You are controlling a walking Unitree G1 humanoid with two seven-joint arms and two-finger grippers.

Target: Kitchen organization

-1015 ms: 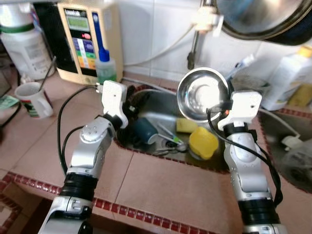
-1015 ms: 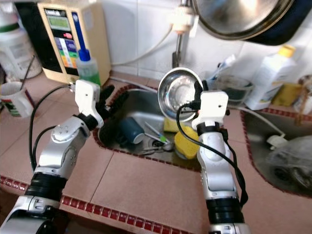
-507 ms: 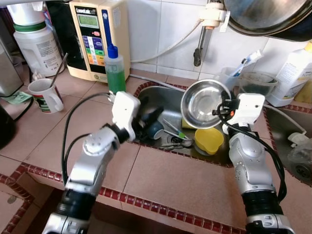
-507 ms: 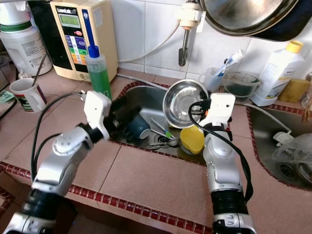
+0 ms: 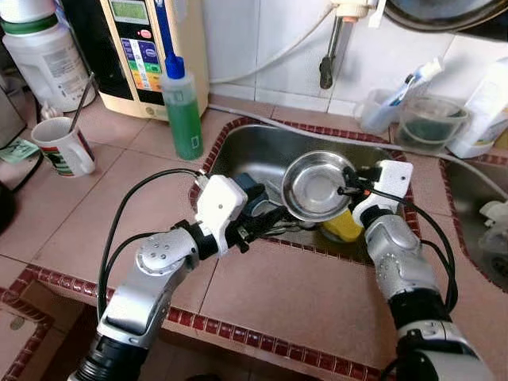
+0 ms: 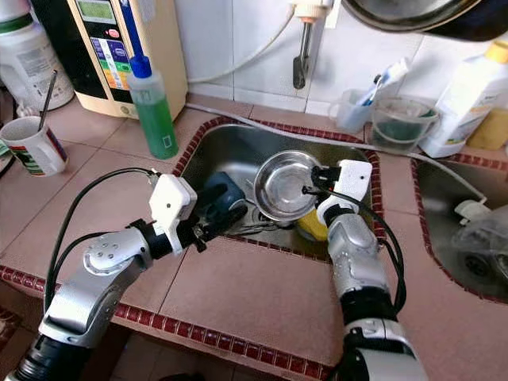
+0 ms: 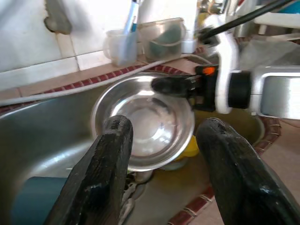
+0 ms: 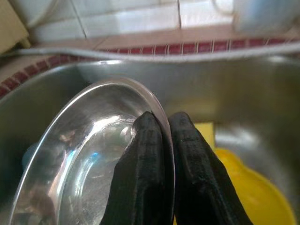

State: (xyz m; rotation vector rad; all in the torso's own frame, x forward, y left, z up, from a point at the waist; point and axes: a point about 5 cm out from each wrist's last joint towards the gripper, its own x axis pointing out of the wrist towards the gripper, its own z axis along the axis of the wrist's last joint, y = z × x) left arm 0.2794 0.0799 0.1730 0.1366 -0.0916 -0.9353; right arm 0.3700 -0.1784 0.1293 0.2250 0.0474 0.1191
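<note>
Over sink [image 5: 262,147]: right gripper [image 8: 164,136] jaws pinch steel bowl [image 5: 317,186] rim, yellow item half-hidden beneath; left gripper [image 7: 161,140] jaws apart.

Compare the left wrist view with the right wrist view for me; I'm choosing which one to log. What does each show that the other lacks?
Left wrist view alone: the left hand, open, aimed at the bowl; the right arm's silver wrist; a cup with a toothbrush; a blue cup.

Right wrist view alone: the right hand pinching the bowl's rim, seen close up.

Both: the steel bowl, the yellow dish beneath it, the sink.
</note>
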